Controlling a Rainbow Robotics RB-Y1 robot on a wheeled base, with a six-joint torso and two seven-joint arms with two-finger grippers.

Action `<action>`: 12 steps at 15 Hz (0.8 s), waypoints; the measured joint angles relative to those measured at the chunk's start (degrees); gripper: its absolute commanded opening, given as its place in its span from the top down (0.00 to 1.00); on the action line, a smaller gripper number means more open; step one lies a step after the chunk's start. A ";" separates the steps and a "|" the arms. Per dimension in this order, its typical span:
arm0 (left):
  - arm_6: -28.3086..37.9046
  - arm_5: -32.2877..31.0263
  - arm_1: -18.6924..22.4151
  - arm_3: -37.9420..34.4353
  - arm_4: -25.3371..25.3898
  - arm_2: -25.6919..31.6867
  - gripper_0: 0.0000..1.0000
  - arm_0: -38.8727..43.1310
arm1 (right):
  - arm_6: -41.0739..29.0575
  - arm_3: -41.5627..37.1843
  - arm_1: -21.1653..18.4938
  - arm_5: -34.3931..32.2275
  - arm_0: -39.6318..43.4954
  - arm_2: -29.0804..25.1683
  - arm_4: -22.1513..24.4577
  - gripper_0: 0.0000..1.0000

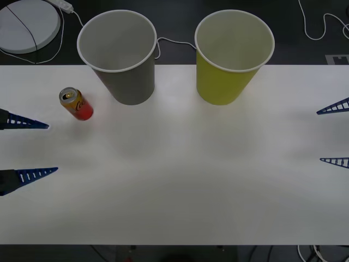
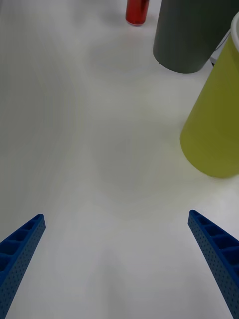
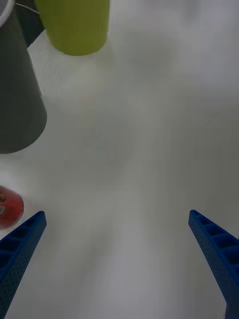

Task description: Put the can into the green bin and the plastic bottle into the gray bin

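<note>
The can (image 1: 76, 103), red and orange-gold with a silver top, stands on the white table (image 1: 180, 180) at the left, in front of and left of the gray bin (image 1: 121, 54). The green bin (image 1: 231, 55) stands upright to the right of the gray one. My left gripper (image 1: 53, 148) is open at the table's left edge, a little nearer than the can, with nothing between its fingers. My right gripper (image 1: 320, 136) is open at the right edge, holding nothing. The can (image 3: 9, 208) shows beside one left finger. The can (image 2: 136, 12), gray bin (image 2: 191, 35) and green bin (image 2: 214, 124) show in the right wrist view. The plastic bottle is out of view.
Both bins are empty and stand near the table's far edge. Behind the table lie a round white disc (image 1: 27, 24) and white cables (image 1: 316, 27) on a dark floor.
</note>
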 measured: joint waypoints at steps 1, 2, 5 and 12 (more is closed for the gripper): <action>1.69 2.53 0.00 0.00 0.64 0.05 0.00 1.38 | 0.00 0.00 0.00 0.00 0.00 0.00 0.00 0.00; 3.31 5.19 0.00 0.00 0.98 0.04 0.00 2.64 | 0.00 0.00 0.00 0.00 0.00 0.00 0.00 0.00; 8.88 14.00 -0.20 0.00 0.98 0.00 0.00 6.07 | 0.00 0.00 0.00 0.00 0.00 0.00 0.00 0.00; 12.70 43.45 -0.53 -0.07 -0.87 -9.09 0.00 12.05 | 0.00 0.00 0.00 0.00 0.00 0.00 0.00 0.00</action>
